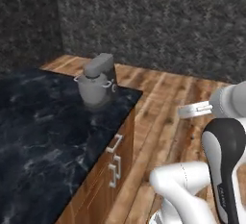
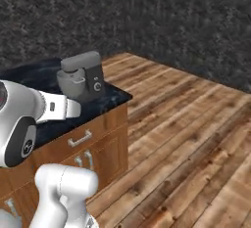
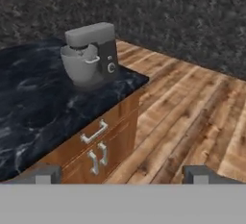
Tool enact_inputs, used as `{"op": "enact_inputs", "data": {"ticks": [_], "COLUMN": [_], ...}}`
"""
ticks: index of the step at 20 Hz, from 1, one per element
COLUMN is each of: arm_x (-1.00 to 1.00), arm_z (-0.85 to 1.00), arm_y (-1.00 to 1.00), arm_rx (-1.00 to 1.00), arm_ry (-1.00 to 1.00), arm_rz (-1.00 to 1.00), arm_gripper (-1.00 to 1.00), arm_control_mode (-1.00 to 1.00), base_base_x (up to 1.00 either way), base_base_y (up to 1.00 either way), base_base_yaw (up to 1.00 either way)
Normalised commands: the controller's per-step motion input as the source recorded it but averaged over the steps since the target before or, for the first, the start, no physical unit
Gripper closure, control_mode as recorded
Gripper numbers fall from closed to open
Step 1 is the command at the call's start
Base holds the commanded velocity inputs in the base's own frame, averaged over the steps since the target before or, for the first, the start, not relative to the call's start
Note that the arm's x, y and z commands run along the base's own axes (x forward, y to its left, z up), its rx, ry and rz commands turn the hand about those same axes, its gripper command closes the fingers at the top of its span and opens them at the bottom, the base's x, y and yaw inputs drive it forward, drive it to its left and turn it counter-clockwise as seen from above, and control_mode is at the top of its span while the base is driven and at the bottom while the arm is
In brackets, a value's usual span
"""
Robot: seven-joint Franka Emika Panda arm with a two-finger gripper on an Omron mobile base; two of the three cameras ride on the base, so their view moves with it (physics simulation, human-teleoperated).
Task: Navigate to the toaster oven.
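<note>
The toaster oven is out of view. In the hand view my gripper point(image 3: 122, 176) is open, its two dark fingertips point(image 3: 47, 175) standing wide apart with nothing between them. It hangs in the air and looks toward the corner of a kitchen island. My white arm point(image 1: 194, 110) reaches forward beside that island.
A grey stand mixer point(image 1: 97, 80) point(image 2: 81, 77) point(image 3: 90, 56) stands near the corner of the dark marble counter point(image 1: 38, 131). Below it are wooden cabinet fronts with metal handles point(image 3: 96, 151). Open wooden floor point(image 2: 186, 139) stretches to the right, up to a dark stone wall point(image 1: 158, 21).
</note>
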Motion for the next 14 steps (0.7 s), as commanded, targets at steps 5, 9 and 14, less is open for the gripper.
{"op": "enact_inputs", "data": {"ticks": [5,9,14], "arm_x": [0.00,0.00,0.00], "arm_z": [0.00,0.00,0.00], "arm_y": [0.00,0.00,0.00], "arm_rx": [0.00,0.00,0.00], "arm_ry": [0.00,0.00,0.00], "arm_rz": [0.00,0.00,0.00], "arm_gripper": [-1.00,-1.00,-1.00], "arm_control_mode": [1.00,1.00,1.00], "base_base_x": [0.00,0.00,0.00], "base_base_y": [0.00,0.00,-0.12], "base_base_yaw": [-0.99,-0.96,-0.86]}}
